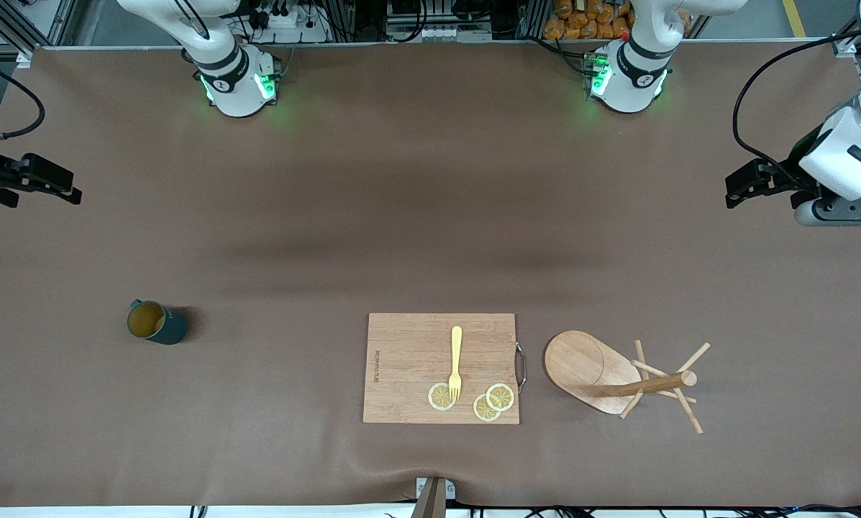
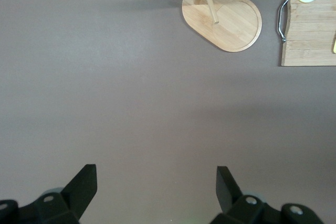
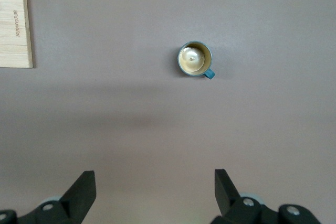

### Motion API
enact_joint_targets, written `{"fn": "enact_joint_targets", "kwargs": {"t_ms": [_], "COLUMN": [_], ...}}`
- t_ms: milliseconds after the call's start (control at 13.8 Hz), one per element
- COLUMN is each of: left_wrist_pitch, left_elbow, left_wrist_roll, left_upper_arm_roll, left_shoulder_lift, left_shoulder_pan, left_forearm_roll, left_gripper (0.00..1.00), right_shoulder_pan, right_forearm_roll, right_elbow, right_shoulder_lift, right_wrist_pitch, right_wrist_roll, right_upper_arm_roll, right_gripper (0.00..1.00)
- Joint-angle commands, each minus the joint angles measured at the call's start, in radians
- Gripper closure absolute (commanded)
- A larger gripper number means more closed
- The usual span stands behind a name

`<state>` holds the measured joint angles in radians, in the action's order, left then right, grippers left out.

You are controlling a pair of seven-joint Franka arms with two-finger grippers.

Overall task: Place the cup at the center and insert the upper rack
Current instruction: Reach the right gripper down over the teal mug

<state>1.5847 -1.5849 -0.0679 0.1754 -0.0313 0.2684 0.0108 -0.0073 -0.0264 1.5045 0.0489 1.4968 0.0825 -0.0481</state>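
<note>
The cup (image 1: 157,322), dark teal with a tan inside, stands upright toward the right arm's end of the table; it also shows in the right wrist view (image 3: 195,60). The upper rack (image 1: 603,373), a light wooden mug tree, stands upright on its base beside the cutting board, toward the left arm's end; it also shows in the left wrist view (image 2: 226,17). My left gripper (image 1: 732,193) is open and empty over bare table at its end (image 2: 156,182). My right gripper (image 1: 70,193) is open and empty over bare table at the other end (image 3: 155,182).
A rectangular wooden cutting board (image 1: 408,367) lies between cup and rack, nearer the front camera. On it are a yellow fork (image 1: 456,362) and three lemon slices (image 1: 500,396). The board has a metal handle (image 1: 521,365) facing the rack.
</note>
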Motion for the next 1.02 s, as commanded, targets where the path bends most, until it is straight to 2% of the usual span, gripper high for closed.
{"fn": "enact_joint_targets", "kwargs": {"t_ms": [0, 509, 727, 945], "left_wrist_pitch": [-0.012, -0.011, -0.011, -0.011], "left_elbow": [-0.004, -0.003, -0.004, -0.004], "left_wrist_roll": [0.013, 0.0, 0.003, -0.003], "left_upper_arm_roll": [-0.011, -0.011, -0.011, -0.011], "left_shoulder_lift": [0.016, 0.016, 0.014, 0.014], "left_shoulder_pan": [-0.012, -0.014, -0.014, -0.012], "left_forearm_roll": [-0.012, -0.011, -0.011, -0.011], "left_gripper": [0.0, 0.0, 0.0, 0.0], "right_shoulder_pan": [-0.005, -0.003, -0.005, -0.008], "right_forearm_roll": [-0.012, -0.012, -0.012, -0.015], "right_elbow": [0.003, 0.023, 0.081, 0.088], "right_shoulder_lift": [-0.011, 0.009, 0.048, 0.107], "right_wrist_pitch": [-0.007, 0.023, 0.144, 0.235], "right_wrist_roll": [-0.014, -0.015, -0.007, -0.001], "right_upper_arm_roll": [0.004, 0.004, 0.004, 0.005], "right_gripper": [0.0, 0.0, 0.0, 0.0]}}
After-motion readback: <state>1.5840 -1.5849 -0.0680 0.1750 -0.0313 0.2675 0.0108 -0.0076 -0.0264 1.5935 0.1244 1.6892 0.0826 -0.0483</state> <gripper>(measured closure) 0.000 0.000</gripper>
